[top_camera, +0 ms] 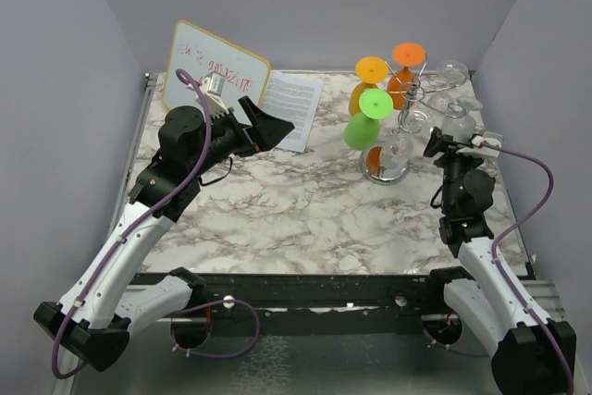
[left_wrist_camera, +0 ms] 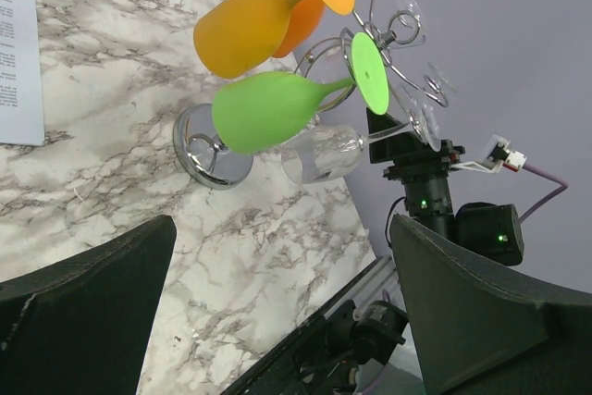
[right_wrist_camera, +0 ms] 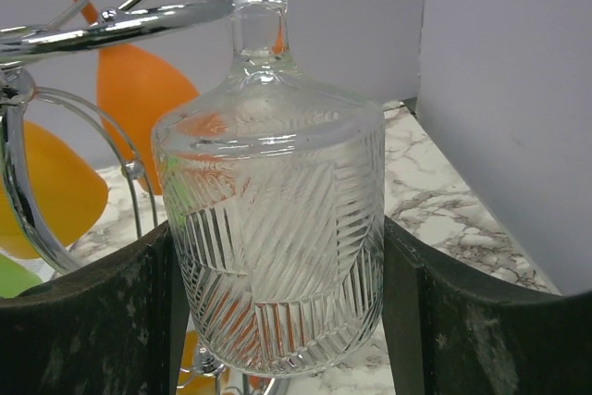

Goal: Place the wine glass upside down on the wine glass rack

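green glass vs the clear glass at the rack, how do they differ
The green glass is opaque and smooth; the clear glass is see-through with ribbed lines. The green glass hangs untouched; the clear glass sits between the fingers of the right gripper. Both are bowl-down at the wine glass rack.

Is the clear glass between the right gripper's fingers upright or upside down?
Upside down: the clear wine glass has its stem on top, at a rack arm, bowl below.
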Robot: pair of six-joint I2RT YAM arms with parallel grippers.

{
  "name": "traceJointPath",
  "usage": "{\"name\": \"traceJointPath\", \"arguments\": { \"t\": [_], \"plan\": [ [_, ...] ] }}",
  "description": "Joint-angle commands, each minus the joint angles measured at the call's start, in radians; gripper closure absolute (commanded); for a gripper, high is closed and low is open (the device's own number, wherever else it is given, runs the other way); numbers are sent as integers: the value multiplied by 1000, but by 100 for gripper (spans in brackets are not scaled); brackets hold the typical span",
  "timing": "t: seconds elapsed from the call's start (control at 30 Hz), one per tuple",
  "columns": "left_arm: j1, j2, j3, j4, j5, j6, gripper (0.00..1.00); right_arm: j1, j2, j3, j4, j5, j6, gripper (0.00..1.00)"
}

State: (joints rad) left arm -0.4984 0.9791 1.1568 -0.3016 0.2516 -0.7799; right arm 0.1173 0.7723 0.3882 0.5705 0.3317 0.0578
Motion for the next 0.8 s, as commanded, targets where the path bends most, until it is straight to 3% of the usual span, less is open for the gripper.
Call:
{"name": "traceJointPath", "arguments": {
  "t": [0.0,0.37,0.77],
  "plan": [
    [3,-18,-14,-7,-20,21,1,-4,1,44,81,-142,3,99],
    [3,-14,-12,-7,-19,22,1,-11,19,49,72,-243,-25,99],
    [3,-8,-18,6,-10,13,1,-11,-87,14,57,-268,-47,99]
  ]
}}
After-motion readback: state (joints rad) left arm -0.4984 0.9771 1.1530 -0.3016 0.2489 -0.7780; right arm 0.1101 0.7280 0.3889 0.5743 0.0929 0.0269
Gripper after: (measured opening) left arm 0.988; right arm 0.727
